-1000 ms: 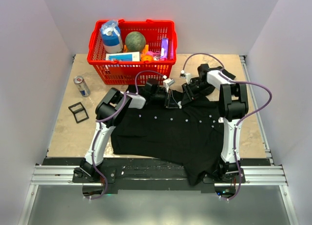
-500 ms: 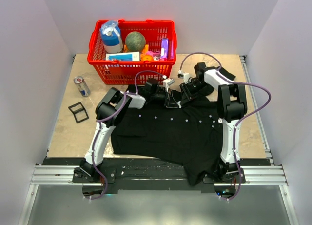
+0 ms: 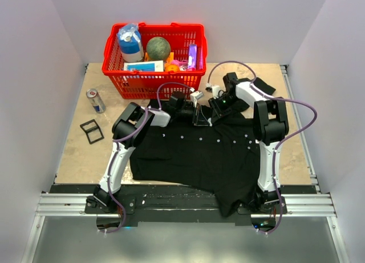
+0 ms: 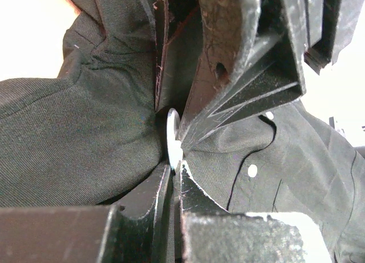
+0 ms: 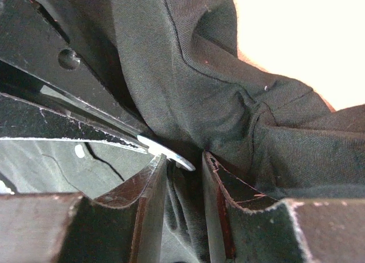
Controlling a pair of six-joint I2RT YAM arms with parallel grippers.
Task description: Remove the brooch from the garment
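Right claw (image 5: 183, 166) turned slightly on garment (image 5: 188, 75)

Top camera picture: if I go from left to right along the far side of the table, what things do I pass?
drink can → blue-and-white carton → green ball → purple packet

Tan table top (image 3: 74, 154), five things on it.
Red basket (image 3: 154, 85) at the far edge, left of centre; a can (image 3: 96, 101) upright near its left side; a small black frame (image 3: 91, 131) lying flat nearer, close to the can. A black shirt (image 3: 194, 154) is spread over the middle, one part hanging off the near edge. A dark flat piece (image 3: 263, 85) lies at far right.
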